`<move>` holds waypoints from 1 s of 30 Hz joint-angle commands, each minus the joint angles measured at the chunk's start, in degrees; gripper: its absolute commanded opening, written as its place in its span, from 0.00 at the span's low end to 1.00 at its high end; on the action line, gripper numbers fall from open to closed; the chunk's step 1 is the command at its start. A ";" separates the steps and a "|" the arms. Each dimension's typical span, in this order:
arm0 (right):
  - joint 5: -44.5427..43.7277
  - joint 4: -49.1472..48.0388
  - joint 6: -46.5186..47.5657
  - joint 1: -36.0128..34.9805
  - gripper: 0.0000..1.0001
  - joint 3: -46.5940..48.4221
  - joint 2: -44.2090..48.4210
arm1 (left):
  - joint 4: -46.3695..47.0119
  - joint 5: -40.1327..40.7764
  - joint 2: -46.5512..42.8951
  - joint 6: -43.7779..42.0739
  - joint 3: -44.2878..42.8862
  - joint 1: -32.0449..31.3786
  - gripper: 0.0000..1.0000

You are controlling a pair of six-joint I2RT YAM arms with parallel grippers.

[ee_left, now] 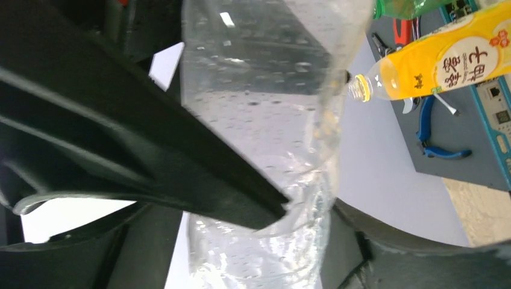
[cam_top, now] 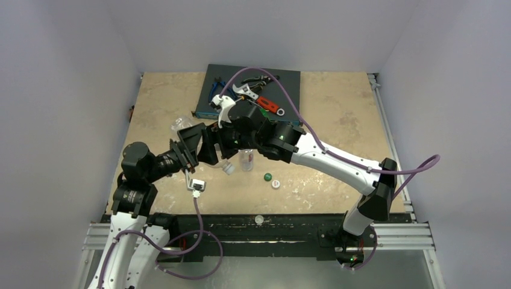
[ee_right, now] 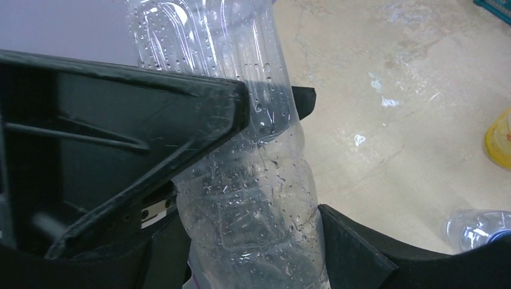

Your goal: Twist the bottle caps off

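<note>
Both grippers meet at mid-table on the larger clear bottle, wet with droplets. My left gripper is closing on its body, which crumples at the pinch between the fingers. My right gripper is shut on the same bottle. Its cap is in view. The orange-yellow bottle lies capless beside the green bottle. A small clear bottle stands by the grippers. A dark green cap and a white cap lie loose on the table.
A dark tray at the back holds a red wrench and blue pliers. Another white cap sits on the front rail. A clear bottle with blue lies at the right wrist view's lower right.
</note>
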State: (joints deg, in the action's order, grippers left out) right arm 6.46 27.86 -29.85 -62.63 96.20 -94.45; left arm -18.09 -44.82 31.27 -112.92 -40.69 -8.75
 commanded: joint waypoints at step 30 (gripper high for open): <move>-24.20 -12.20 7.40 1.02 0.90 10.98 12.60 | -2.87 1.23 9.93 92.54 -15.36 -0.04 0.45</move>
State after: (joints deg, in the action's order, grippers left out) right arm -15.94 22.00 -22.83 -61.56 108.38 -81.28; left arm -23.88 -40.73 43.66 -41.41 -58.24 -8.75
